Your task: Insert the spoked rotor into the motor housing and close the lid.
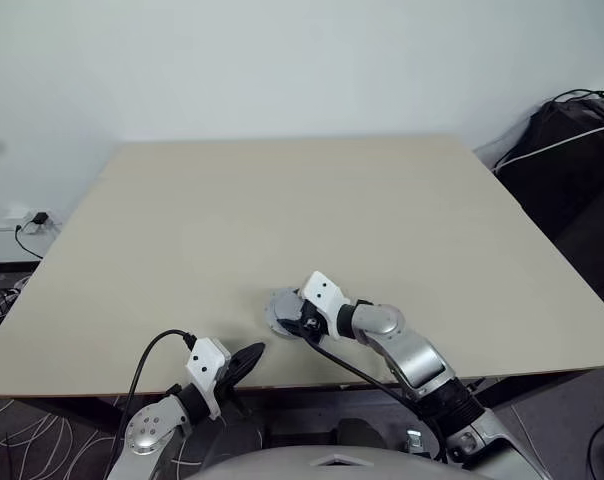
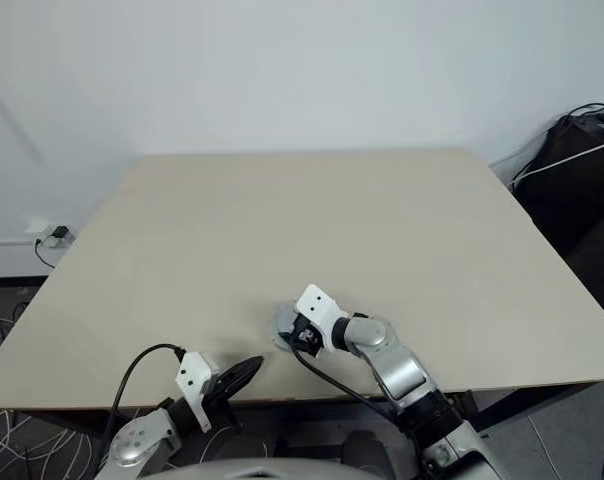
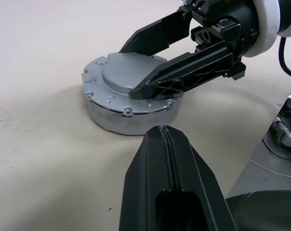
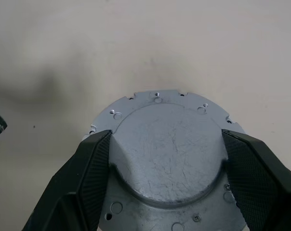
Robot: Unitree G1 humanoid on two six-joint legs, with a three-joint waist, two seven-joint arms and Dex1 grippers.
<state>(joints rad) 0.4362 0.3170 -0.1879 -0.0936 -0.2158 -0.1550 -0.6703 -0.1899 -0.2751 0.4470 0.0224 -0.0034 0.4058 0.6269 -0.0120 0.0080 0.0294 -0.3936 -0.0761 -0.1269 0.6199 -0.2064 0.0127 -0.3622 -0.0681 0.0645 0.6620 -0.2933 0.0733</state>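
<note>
one lid (image 4: 167, 149) pinched by right fingers (image 4: 95, 168) atop one motor housing (image 3: 131, 122); left fingers (image 3: 167, 178) pressed together.

A pale beige rectangular worktop (image 1: 312, 210) meets a plain white wall (image 1: 282, 60); dark bag (image 1: 572, 150) at right, cables (image 1: 12, 300) lower left.
</note>
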